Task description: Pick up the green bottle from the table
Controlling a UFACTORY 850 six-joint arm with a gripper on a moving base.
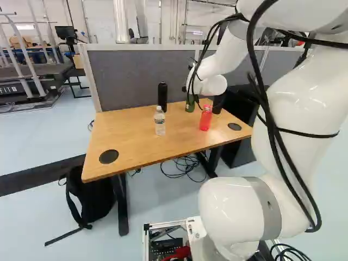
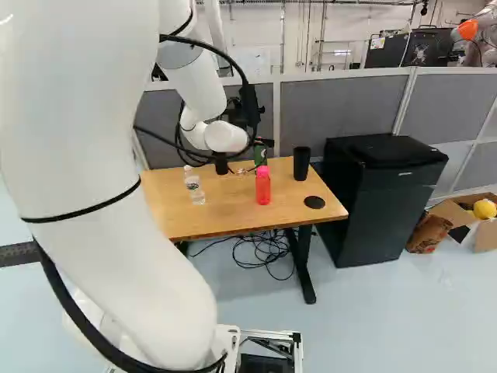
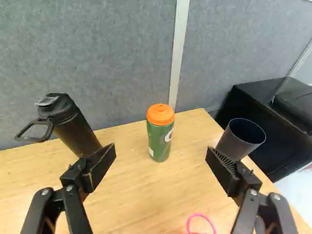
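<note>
Near the far edge of the wooden tabletop (image 3: 136, 195), not far from its far right corner, stands the green plastic bottle with an orange cap (image 3: 159, 140), upright and close before the grey fabric partition (image 3: 92, 48). The black two-finger gripper (image 3: 161, 151) is spread wide and holds nothing; the bottle is ahead, between the lines of its fingers.

I judge that the step now is the approach, and the grasp is still to be made. The main danger is at the sides: one finger overlaps in the wrist view with the matte black cup (image 3: 234, 144) by the right edge, the other with the black bottle with a loop handle (image 3: 73, 124). How much depth lies between, I cannot tell. If the advance is not well centred, a finger may tip one of these. Lowering too early could strike the translucent red bottle (image 1: 205, 118), which stands nearer the front edge. Too much advance may push the green bottle against the partition; closing too high would catch only the cap.
</note>
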